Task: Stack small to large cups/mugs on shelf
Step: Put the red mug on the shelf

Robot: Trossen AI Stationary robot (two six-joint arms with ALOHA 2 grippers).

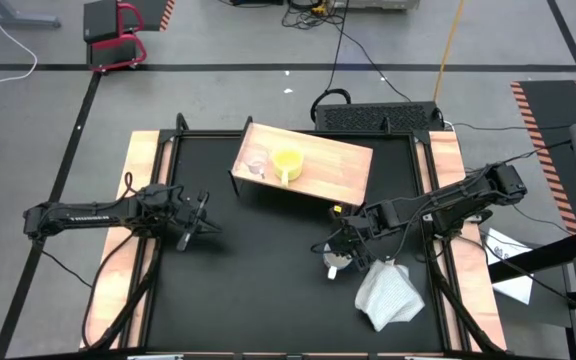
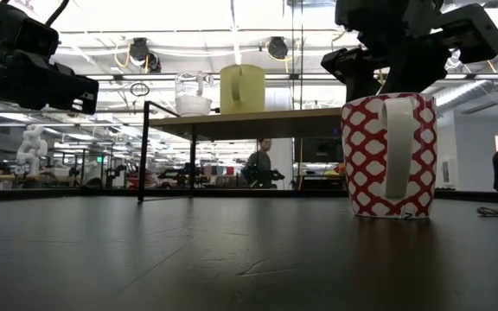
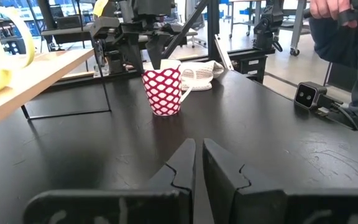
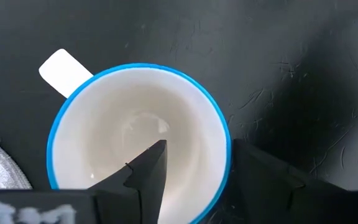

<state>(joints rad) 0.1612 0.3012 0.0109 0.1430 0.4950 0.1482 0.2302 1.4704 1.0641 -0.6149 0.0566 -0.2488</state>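
- Three vessels are showing: a small clear glass cup [image 1: 257,165] and a yellow mug [image 1: 288,164] are standing side by side on the shelf [image 1: 343,165], while a white mug with a red pattern [image 2: 388,155] is sitting upright on the black tabletop [image 1: 258,270], well apart from the shelf and toward the right side.
- The patterned mug is showing a white inside and a blue rim in the right wrist view, with its white handle [image 4: 64,71] sticking out to one side.
- Just beside that mug a crumpled white cloth [image 1: 388,293] is lying on the tabletop.
- The shelf is standing on dark legs near the far edge of the tabletop, its light wooden board raised above the black surface.
- Pale wooden strips [image 1: 138,190] are running down both sides of the tabletop.
- Beyond the tabletop the room is showing a grey floor with taped lines, bright ceiling lights, glass partitions, and a person [image 2: 260,166] standing far back; another person [image 3: 347,43] is standing close by at the tabletop's edge.
- The right claw [image 4: 197,174] is hanging over the patterned mug with its fingers spread wide, one finger inside the mug and the other outside its rim, straddling the wall without clamping it.
- The left claw [image 3: 199,163] is hovering over the left part of the tabletop, fingers nearly together with only a thin gap, grasping nothing.
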